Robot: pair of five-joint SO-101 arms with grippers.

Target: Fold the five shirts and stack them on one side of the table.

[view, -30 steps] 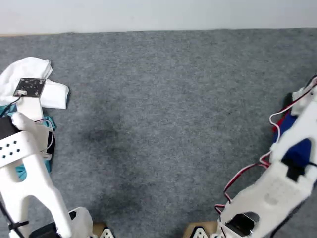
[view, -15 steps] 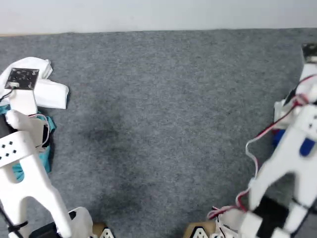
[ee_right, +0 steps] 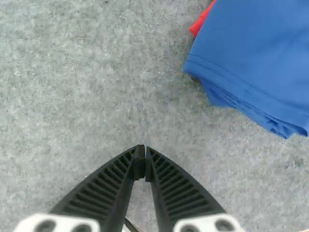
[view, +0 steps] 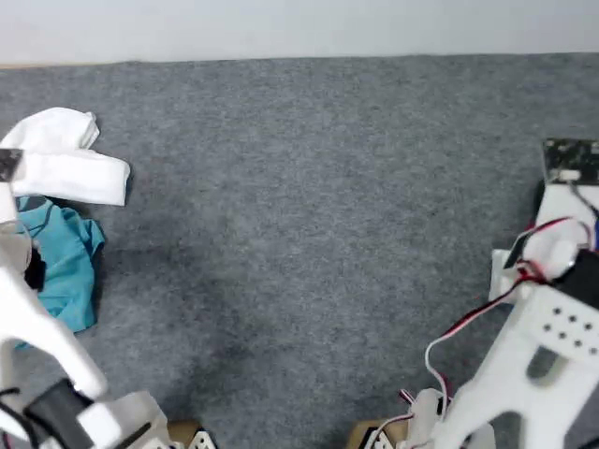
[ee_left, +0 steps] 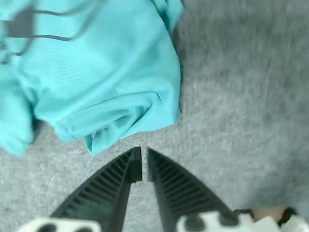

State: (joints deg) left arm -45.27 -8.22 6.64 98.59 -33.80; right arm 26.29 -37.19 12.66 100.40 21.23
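The left gripper point(ee_left: 144, 165) has its ribbed black fingers point(ee_left: 118, 186) drawn together, with only a thin slit between the tips and nothing gripped. It hangs over bare grey felt mat point(ee_left: 241, 96), the tips pointing at the nearest hem of the teal shirt point(ee_left: 96, 72) and just short of it. That shirt lies crumpled and unfolded, with its hem rolled under in loose folds.

The right gripper point(ee_right: 141, 163) also has its fingers point(ee_right: 166, 188) pressed tip to tip on nothing, above bare mat. Near it, off to one side, lies the blue shirt point(ee_right: 260, 58), with a stitched edge facing the gripper and several layers showing at its corner. A bit of red cloth point(ee_right: 202, 20) peeks out from under the blue one. It may be another shirt, but too little of it shows to tell.

From the high view, the left arm point(view: 33, 318) stands at the left edge of the table, partly over the teal shirt point(view: 61, 262). The white shirt point(view: 65, 159) lies bunched just beyond the teal one, and the two touch or nearly touch. The right arm point(view: 547, 327) stands at the right edge with red and white wires looping along it. The grey felt mat point(view: 309, 234) stretches between the two arms, and a pale wall point(view: 281, 28) runs along its far side.
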